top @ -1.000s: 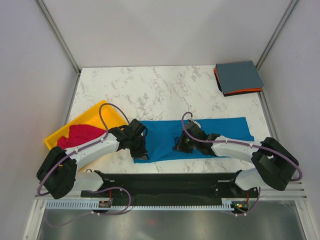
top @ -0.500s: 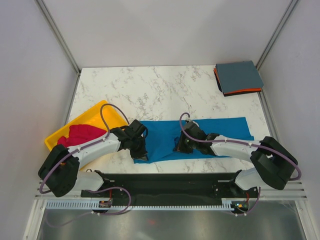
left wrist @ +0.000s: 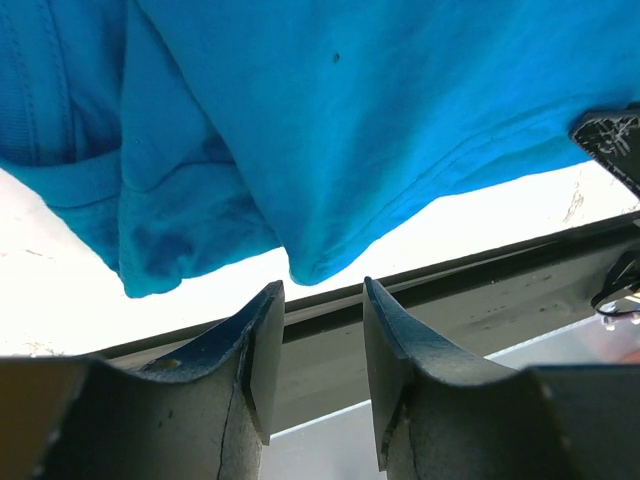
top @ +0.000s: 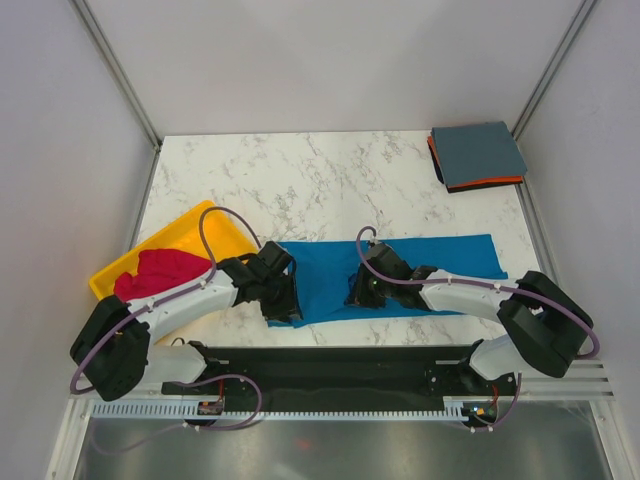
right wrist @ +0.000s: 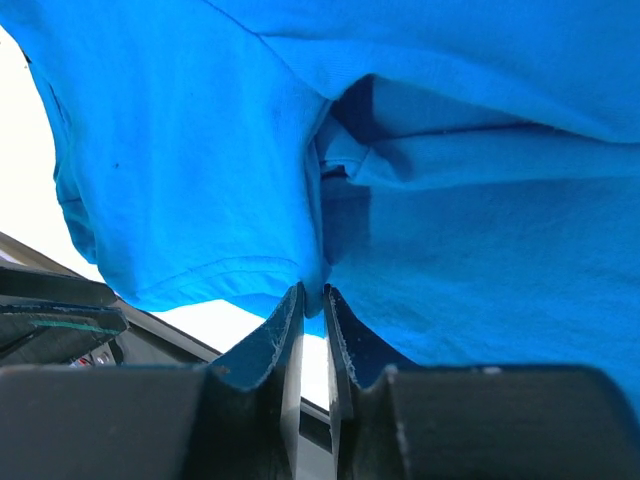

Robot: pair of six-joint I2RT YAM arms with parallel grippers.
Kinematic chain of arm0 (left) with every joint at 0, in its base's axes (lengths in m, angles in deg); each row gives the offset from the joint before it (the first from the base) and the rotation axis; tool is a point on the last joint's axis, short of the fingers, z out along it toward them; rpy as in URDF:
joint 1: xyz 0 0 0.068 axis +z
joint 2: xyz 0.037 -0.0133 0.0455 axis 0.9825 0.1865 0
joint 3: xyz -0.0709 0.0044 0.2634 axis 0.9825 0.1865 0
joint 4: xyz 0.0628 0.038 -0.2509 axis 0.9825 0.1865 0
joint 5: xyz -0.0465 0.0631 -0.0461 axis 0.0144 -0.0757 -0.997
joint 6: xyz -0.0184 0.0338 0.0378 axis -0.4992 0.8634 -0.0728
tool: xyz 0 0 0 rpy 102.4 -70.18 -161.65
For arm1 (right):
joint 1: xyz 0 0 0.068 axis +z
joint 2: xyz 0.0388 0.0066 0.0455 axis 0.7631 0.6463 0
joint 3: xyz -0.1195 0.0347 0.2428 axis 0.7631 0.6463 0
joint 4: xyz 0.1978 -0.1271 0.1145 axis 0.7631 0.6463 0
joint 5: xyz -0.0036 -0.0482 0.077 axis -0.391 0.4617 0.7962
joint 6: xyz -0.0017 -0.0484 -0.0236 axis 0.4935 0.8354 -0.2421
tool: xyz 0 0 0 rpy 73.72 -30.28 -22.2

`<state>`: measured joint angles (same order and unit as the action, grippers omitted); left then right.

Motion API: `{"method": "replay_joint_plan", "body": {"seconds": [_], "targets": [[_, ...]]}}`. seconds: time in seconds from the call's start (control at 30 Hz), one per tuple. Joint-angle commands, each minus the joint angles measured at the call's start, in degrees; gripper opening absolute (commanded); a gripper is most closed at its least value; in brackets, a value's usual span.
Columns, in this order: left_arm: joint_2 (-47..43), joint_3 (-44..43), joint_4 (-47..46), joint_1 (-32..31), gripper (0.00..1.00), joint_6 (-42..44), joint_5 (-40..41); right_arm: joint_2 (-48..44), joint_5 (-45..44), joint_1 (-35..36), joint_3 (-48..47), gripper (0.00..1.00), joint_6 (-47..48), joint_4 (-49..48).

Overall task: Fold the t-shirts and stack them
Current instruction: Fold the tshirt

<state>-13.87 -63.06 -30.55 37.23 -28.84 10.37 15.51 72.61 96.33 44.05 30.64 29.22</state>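
— Where is the blue t-shirt (top: 440, 262)?

— On the marble table (top: 300, 180), toward the near side, between the two arms. It's folded into a long band. Its long axis runs left to right, roughly along the table's near edge. The right end lies flat and square. The left end is rumpled.

— And the left gripper (left wrist: 322, 295)?

— At that rumpled left end, low over the near edge. Its fingers stand apart with nothing between them, and the shirt's hem lies just past the tips.

— The right gripper (right wrist: 312, 298)?

— On the middle of the band, at its near hem. The fingers are only a slit apart and a pucker of blue cloth sits right at the tips. I can't tell whether it is pinched or lying loose.

— The other shirts?

— The red t-shirt (top: 160, 270) is bunched up in the yellow tray (top: 175, 232), just beyond the left arm. In the far right corner, the grey-blue t-shirt (top: 478, 153) lies folded on top of the orange t-shirt (top: 490, 183), which shows only as an edge.
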Motion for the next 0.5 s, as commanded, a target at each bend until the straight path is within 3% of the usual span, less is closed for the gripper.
{"method": "replay_joint_plan", "body": {"seconds": [0.0,0.1,0.33,0.47], "targets": [[-0.9,1.1,-0.8,-1.0,0.45,1.2,1.1,-0.2,0.2,-0.2,-0.6,0.21,1.6,-1.1],[-0.2,1.7,-1.6,-1.1,0.45,0.7,1.0,0.1,0.2,-0.3,-0.7,0.20,2.0,-1.1],[0.0,2.0,-2.9,-1.7,0.38,-0.4,0.3,-1.2,0.1,-0.1,-0.4,0.04,2.0,-1.0],[0.6,2.0,-3.6,-1.7,0.23,-0.8,-0.4,-2.0,0.7,-0.2,-0.8,0.15,2.0,-0.6]]}}
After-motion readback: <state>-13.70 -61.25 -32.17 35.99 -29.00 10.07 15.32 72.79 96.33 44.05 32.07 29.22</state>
